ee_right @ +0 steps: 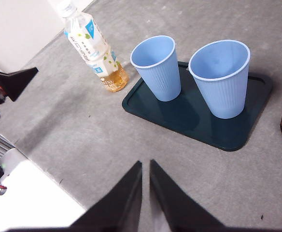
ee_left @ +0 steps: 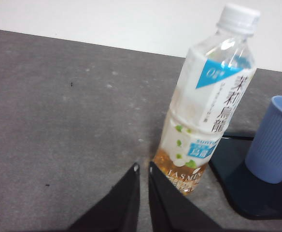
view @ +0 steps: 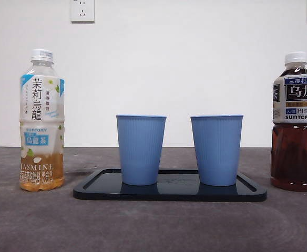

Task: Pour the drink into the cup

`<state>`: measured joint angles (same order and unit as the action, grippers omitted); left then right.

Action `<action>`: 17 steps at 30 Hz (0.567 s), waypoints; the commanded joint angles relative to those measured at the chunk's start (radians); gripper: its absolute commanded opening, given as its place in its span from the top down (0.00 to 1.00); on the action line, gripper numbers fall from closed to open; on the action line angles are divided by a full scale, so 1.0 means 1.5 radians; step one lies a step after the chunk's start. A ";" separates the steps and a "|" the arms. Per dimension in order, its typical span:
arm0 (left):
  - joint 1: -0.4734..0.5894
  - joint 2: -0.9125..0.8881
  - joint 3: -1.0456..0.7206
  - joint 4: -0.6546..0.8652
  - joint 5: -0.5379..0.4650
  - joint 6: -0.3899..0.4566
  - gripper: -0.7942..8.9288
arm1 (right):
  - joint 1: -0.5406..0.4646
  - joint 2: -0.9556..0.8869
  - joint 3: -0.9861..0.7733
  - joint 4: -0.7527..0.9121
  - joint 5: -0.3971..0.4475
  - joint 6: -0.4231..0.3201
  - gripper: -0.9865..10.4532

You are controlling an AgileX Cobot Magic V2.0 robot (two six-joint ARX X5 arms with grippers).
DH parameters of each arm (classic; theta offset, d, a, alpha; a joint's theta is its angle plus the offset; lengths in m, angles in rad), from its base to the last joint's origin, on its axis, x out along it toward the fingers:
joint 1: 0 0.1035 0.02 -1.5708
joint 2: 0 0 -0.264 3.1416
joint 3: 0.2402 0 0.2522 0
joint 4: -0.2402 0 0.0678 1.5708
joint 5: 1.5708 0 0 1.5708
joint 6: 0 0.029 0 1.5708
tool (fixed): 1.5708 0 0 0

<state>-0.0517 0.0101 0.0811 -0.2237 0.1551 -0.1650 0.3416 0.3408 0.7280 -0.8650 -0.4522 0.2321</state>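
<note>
Standing upright on grey table: clear plastic jasmine tea bottle at left, dark oolong tea bottle at right, both capped. Between them, black flat tray carrying two blue ribbed plastic cups. Left gripper raised above table, well short of jasmine bottle, fingers pressed nearly together, holding nothing. Right gripper raised above table's near side, angled down toward tray, fingers nearly together, empty.

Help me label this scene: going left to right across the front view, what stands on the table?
Jasmine tea bottle → left blue cup → right blue cup → oolong tea bottle. Both cups stand on the dark tray.
</note>
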 commanded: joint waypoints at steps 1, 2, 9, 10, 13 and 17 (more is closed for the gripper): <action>0.001 -0.005 -0.025 0.048 -0.014 0.012 0.89 | 0.004 0.002 0.010 0.005 -0.002 -0.003 0.89; 0.001 -0.005 -0.033 0.057 -0.023 0.012 0.89 | 0.004 0.002 0.010 0.005 -0.002 -0.004 0.89; 0.001 -0.005 -0.046 0.041 -0.100 0.018 0.89 | 0.004 0.002 0.010 0.005 -0.002 -0.003 0.89; 0.001 -0.005 -0.046 0.039 -0.109 0.017 0.89 | 0.004 0.002 0.010 0.005 -0.002 -0.003 0.89; 0.001 -0.005 -0.046 0.021 -0.112 0.022 0.89 | 0.004 0.002 0.010 0.005 -0.002 -0.003 0.89; 0.001 -0.005 -0.046 0.021 -0.112 0.059 0.89 | 0.004 0.002 0.010 0.005 -0.002 -0.004 0.89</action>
<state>-0.0505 0.0051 0.0326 -0.1837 -0.0105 -0.1158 0.3416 0.3408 0.7280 -0.8650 -0.4522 0.2325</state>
